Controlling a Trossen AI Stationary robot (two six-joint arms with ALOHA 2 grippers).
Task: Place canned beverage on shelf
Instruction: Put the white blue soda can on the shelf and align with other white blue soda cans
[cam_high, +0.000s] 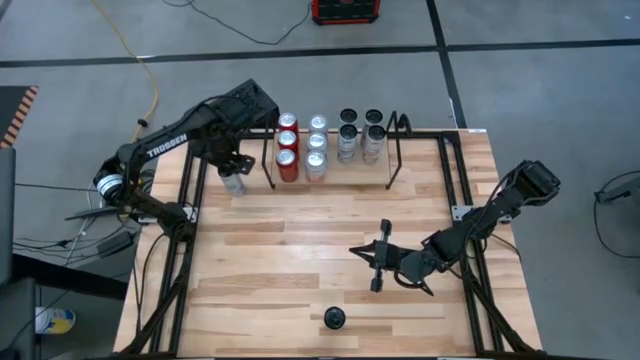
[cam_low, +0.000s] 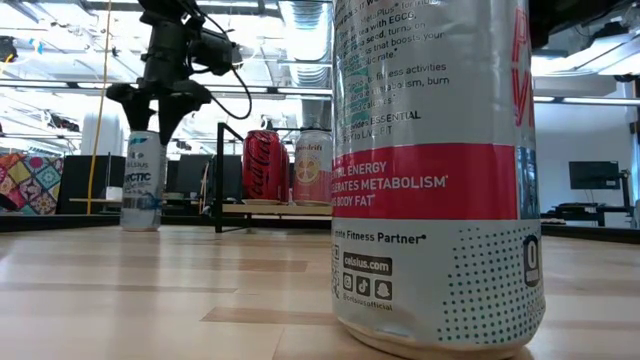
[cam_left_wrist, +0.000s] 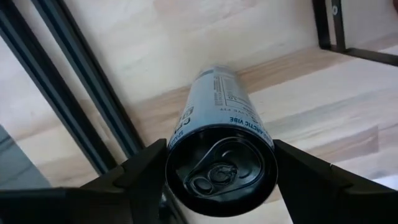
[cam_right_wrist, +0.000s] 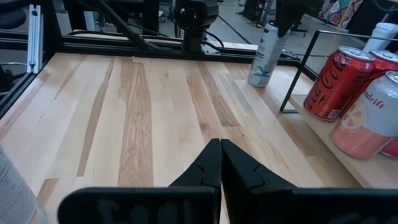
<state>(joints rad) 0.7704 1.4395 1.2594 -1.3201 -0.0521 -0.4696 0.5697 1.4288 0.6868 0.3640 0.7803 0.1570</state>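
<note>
Shelf (cam_high: 330, 150) at the table's far edge holds several cans. Left gripper (cam_high: 232, 168) straddles a pale can (cam_high: 233, 183) standing on the table just outside the shelf's left end, fingers spread at its sides; whether they grip is unclear. Placement not done. Another can (cam_high: 334, 318) waits at the near edge. Right gripper (cam_high: 377, 255) rests mid-table, pressed together.

1. A robotics lab or test workshop in an open, industrial-style room.
2. A pale butcher-block wooden table (cam_high: 300, 250) stands on a grey concrete floor (cam_high: 560, 110) crossed by dark tape lines.
3. Long black tubular rail frames (cam_high: 185, 250) run along the table's sides, and two dark jointed robot arms are mounted there.
4. A yellow cable (cam_high: 125, 45) and black cables trail over the floor, near a red and black case (cam_high: 345, 10).
5. The low view shows exposed ceiling ducts (cam_low: 300, 25), strip lights, and a dark computer monitor (cam_low: 592, 175) on a distant desk.
</note>
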